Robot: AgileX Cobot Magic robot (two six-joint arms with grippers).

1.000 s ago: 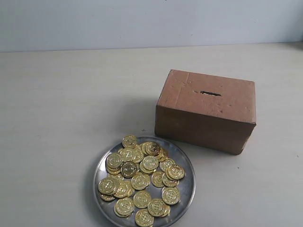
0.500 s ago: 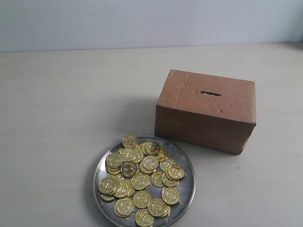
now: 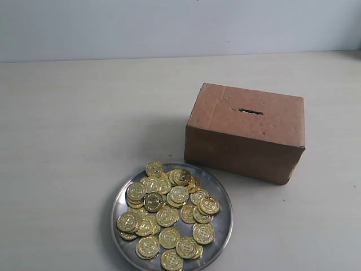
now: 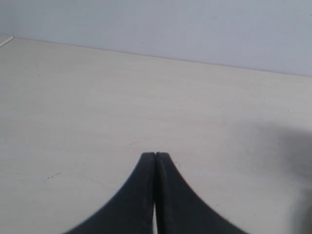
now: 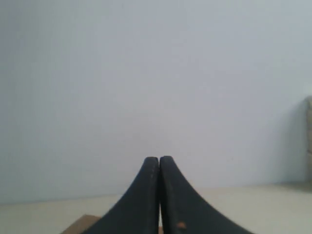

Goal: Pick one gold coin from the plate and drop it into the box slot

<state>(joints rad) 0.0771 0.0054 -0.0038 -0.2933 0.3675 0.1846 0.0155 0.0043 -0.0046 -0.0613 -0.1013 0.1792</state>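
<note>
Starting at the left, the left gripper (image 4: 155, 155) hangs over bare table (image 4: 97, 97), closed tight and empty, with just the plate's rim at the lower right edge of its view. The plate (image 3: 221, 191) of coins (image 3: 169, 212) lies low and a little left of middle in the exterior view, the box (image 3: 242, 147) just beside it, behind and to the right, its slot (image 3: 250, 111) running left to right across the top. The right gripper (image 5: 159, 158), likewise closed on nothing, faces the wall (image 5: 146, 73) above a brown corner (image 5: 84, 223), likely the box; neither arm shows in the exterior view, so which stands nearer the coins I cannot tell
</note>
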